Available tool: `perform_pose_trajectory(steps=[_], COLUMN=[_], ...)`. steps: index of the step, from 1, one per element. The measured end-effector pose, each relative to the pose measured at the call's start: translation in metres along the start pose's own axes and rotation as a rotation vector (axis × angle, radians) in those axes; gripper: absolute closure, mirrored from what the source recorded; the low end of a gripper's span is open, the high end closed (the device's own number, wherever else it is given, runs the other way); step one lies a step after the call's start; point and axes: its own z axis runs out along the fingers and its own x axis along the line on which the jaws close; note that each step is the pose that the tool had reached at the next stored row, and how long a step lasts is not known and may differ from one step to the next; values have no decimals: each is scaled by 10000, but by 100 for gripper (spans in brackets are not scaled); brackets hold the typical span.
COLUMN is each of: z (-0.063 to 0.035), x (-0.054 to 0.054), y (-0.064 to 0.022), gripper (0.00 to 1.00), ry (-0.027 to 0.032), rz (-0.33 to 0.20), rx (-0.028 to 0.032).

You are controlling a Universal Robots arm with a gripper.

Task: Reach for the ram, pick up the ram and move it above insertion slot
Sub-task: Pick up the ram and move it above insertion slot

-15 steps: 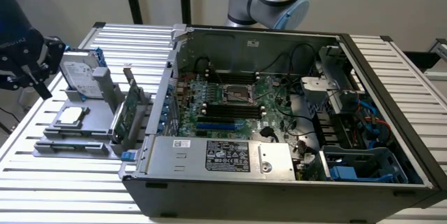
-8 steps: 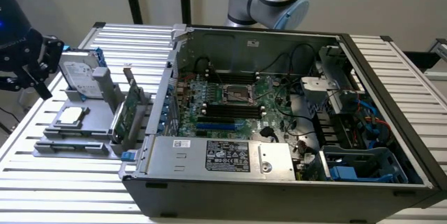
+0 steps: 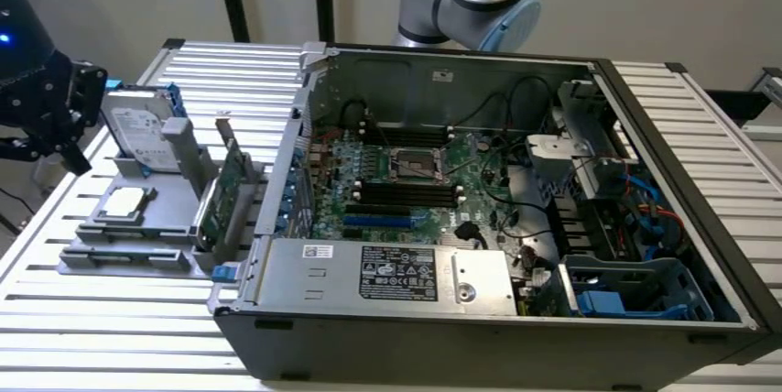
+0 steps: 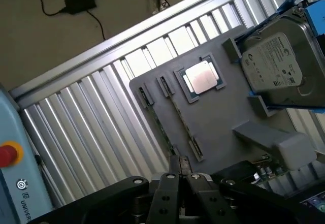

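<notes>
- The gripper [image 4: 182, 183] hangs over one end of the grey fixture [image 4: 218, 117], which sits just beside the open computer case [image 3: 489, 319] on the exterior view's left. Its jaws stand drawn narrow, almost together, with nothing between them.
- The ram [image 4: 179, 116] lies untouched on that fixture, a thin strip set edge-up between two small clips. It is beside the processor chip [image 4: 200, 76], on the far side of it from the hard drive [image 4: 277, 64].
- A second thin strip seems to run alongside it, though edge-on I cannot be sure which is which.
- I judge this to be the reach. To do it well, the jaws want widening before any descent and the wrist turning so the pads face the stick's flat sides. The grip should fall near mid-length (clear of the clips), so the stick lifts level and does not bind.
- The black slots [image 3: 409, 192] on the motherboard are well apart from the gripper, inside the case.
- The table [image 3: 123, 337] is ribbed metal slats that throw bright glare, while the fixture is plain matte grey.
- Beyond the table there is a brown floor with a black power brick [image 4: 78, 1] and its cable, and a pale box with a red button [image 4: 7, 153].
</notes>
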Motion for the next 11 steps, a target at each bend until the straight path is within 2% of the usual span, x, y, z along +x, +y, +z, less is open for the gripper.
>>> perform_pose_trajectory(steps=[11], z=[11], x=[0], y=[-1], gripper=[89], ry=[67], rz=[-1998], rx=[26])
